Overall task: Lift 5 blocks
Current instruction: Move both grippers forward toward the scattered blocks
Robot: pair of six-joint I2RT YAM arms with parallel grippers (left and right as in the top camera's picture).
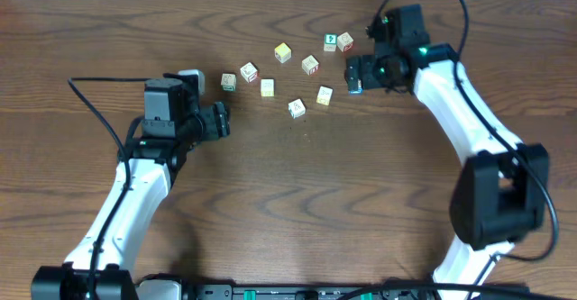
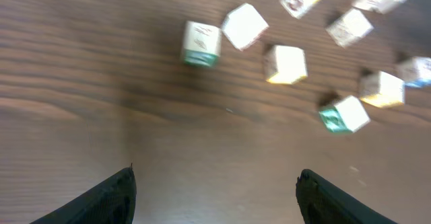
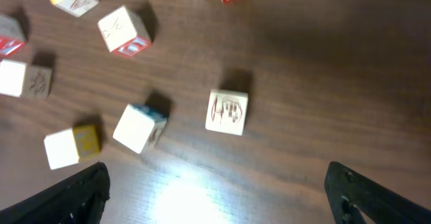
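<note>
I see both the left gripper (image 1: 221,120) and right gripper (image 1: 353,75) spread wide and empty, the blocks (image 1: 297,108) lying scattered close together on the table (image 1: 297,192) between them, so a wide finger may knock neighbours away.

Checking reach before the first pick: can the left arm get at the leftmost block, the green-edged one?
Probably yes: the left gripper is open and empty, and the green-edged block lies just ahead, only bare table between.
</note>
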